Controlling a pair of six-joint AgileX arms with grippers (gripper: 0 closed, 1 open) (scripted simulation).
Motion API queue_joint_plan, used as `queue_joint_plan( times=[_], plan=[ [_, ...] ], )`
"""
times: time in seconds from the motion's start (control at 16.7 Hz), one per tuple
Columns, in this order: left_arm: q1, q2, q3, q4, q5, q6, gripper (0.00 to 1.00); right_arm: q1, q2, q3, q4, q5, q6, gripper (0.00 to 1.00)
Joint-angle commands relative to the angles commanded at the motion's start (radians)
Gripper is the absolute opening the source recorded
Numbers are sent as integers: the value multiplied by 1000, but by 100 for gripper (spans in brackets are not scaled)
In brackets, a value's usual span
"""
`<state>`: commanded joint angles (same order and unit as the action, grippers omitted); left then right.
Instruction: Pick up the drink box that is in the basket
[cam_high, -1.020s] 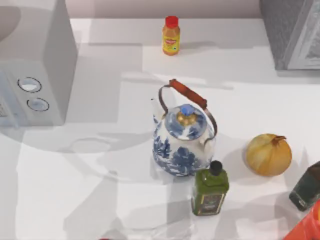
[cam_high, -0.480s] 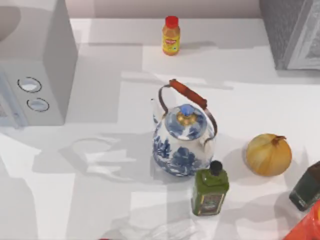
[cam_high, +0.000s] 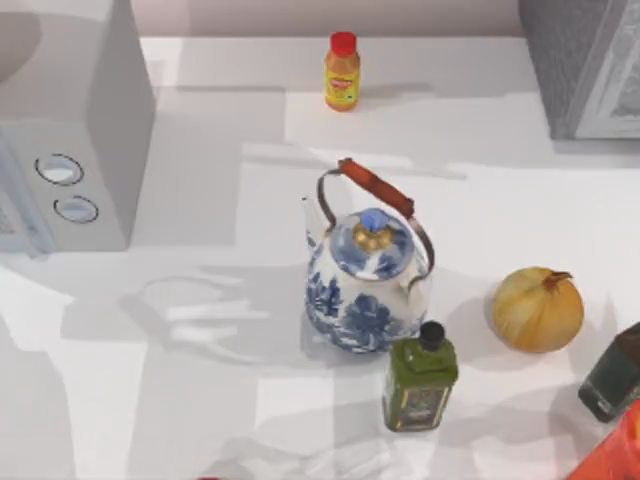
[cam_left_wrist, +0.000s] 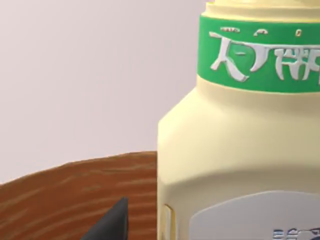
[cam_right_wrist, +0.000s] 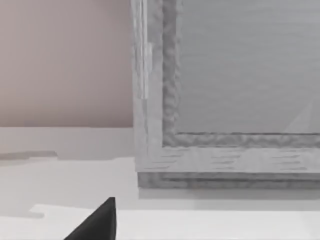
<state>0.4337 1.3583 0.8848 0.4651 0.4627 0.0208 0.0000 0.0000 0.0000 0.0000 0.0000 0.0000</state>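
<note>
In the left wrist view the drink box (cam_left_wrist: 235, 165) stands very close, pale yellow with a green neck band and a white side label. Behind it curves the brown wooden wall of the basket (cam_left_wrist: 60, 195). A dark part of my left gripper (cam_left_wrist: 112, 225) shows just beside the drink box, level with its lower body. Whether it touches the box cannot be seen. In the right wrist view a dark part of my right gripper (cam_right_wrist: 97, 222) hangs over the white table, facing a grey cabinet (cam_right_wrist: 225, 100).
The top view shows a blue-and-white kettle (cam_high: 367, 280) at the centre, with a dark-green bottle (cam_high: 420, 380) in front of it. An onion (cam_high: 537, 308) lies to the right, an orange bottle (cam_high: 342, 70) stands at the back, a microwave (cam_high: 60, 130) on the left.
Arm shadows have shifted across the left and front of the table. The objects on the table have stayed where they were.
</note>
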Motion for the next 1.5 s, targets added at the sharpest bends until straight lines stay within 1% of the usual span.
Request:
queue_joint_plan(
  times=[0.54,0.9,1.5],
  plan=[
    [-55,162,128,24,-54,-2,100,0,0,0,0,0,0,100],
    [-63,182,145,28,-62,-2,100,0,0,0,0,0,0,100],
    [-63,182,145,28,-62,-2,25,0,0,0,0,0,0,100]
  ],
)
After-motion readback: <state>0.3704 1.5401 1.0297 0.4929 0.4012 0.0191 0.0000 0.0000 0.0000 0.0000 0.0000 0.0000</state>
